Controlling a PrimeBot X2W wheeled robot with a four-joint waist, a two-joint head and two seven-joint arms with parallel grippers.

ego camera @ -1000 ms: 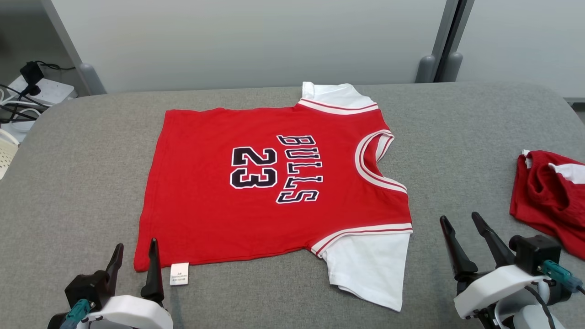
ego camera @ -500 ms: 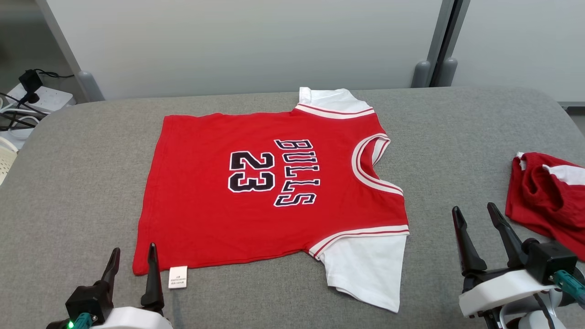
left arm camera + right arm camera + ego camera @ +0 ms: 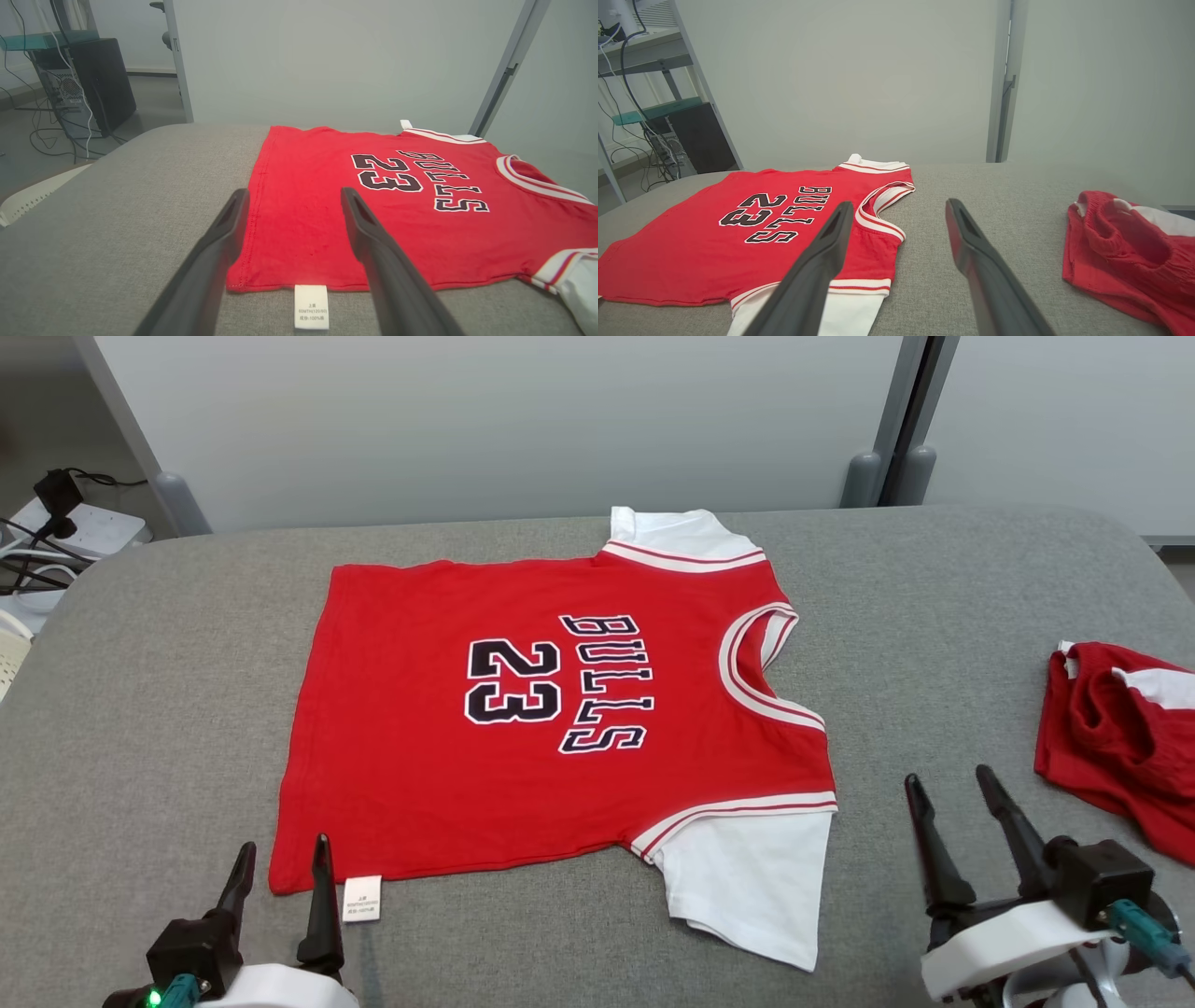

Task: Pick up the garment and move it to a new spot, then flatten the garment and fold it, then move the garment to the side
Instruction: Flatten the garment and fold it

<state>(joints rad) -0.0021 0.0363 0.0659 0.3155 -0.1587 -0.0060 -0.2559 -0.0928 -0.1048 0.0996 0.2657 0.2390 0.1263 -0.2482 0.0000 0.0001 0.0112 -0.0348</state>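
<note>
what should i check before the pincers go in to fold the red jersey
1. jersey flat, print side up, on the grey table: ok
2. left pincer open and empty, by the hem corner: ok
3. right pincer open and empty, on the collar side, off the cloth: ok
4. near sleeve spread flat: ok
5. far sleeve fully spread: cannot tell, it looks short at the table's far edge
6. crumpled red garment apart from the jersey, out of the fold area: ok
</note>
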